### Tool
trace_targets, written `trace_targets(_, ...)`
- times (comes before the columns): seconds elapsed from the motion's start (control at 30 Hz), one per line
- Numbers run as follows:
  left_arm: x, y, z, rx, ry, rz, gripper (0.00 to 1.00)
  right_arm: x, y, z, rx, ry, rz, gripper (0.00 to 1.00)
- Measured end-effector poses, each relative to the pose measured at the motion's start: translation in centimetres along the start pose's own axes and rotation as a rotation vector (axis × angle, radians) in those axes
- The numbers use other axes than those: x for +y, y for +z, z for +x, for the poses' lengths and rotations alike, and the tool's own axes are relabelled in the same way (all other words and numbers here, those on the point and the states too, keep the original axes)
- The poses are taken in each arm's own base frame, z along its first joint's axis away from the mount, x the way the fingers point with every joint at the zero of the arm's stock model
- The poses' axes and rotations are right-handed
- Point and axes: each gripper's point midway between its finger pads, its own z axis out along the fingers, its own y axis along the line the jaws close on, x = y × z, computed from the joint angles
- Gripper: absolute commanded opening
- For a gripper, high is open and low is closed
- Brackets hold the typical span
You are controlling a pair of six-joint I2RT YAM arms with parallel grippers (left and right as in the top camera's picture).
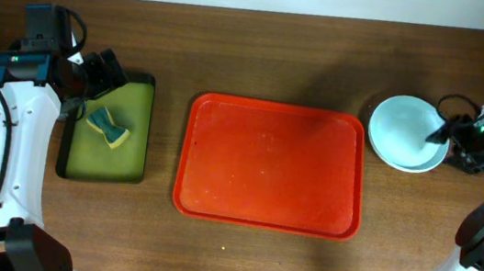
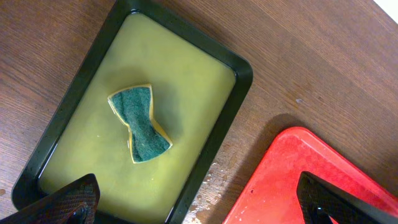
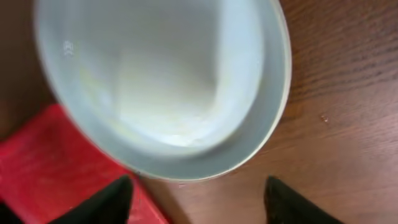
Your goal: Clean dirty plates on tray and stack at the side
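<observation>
Hovering left gripper [image 2: 202, 202] wide open, sponge [image 2: 140, 124] just ahead of jaws, probably parked. Holding right gripper [image 3: 199, 199] open, plate [image 3: 161, 81] just ahead, likely releasing beside tray [image 1: 270, 167].

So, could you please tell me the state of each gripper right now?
Left gripper: jaws open, holding nothing.
Right gripper: jaws open, holding nothing.

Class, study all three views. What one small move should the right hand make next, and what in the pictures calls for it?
Probably draw the right hand up and back, clear of the pale plate. The hand looks open and grips nothing, the plate already lies beside the upper right corner of the red tray, and the tray holds no plates, so nothing seems left to carry.
</observation>
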Motion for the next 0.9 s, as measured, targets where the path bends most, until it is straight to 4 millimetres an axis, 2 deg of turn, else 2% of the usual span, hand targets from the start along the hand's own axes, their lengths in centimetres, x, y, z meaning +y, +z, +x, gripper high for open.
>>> trace_targets(0.1, 0.0, 0.0, 0.0, 0.0, 0.0, 0.0, 0.99, 1.3, -3.0, 1.1, -0.028, -0.018, -0.017, 0.89)
trace_targets(0.2, 0.0, 0.0, 0.0, 0.001, 0.0, 0.0, 1.0, 3.2, -8.1, 3.4, -0.099, -0.05, -0.027, 0.91)
trace_targets(0.33, 0.0, 0.0, 0.0, 0.001, 0.0, 0.0, 1.0, 6.4, -16.4, 8.0, -0.301, -0.161, -0.045, 0.96)
trace_targets(0.43, 0.0, 0.0, 0.0, 0.001, 0.0, 0.0, 0.99, 7.4, -19.3, 12.4, -0.398, -0.213, -0.058, 0.99)
trace_targets(0.53, 0.0, 0.0, 0.0, 0.001, 0.0, 0.0, 0.99, 7.2, -19.5, 16.7, -0.438, -0.234, -0.065, 0.99)
trace_targets(0.63, 0.0, 0.0, 0.0, 0.0, 0.0, 0.0, 0.99, 6.3, -17.9, 20.1, -0.428, -0.231, -0.068, 0.99)
trace_targets(0.77, 0.0, 0.0, 0.0, 0.001, 0.0, 0.0, 0.99, 5.4, -16.3, 22.2, -0.415, -0.226, -0.066, 0.99)
trace_targets(0.9, 0.0, 0.0, 0.0, 0.001, 0.0, 0.0, 0.99, 5.3, -16.2, 22.6, -0.421, -0.228, -0.065, 0.99)
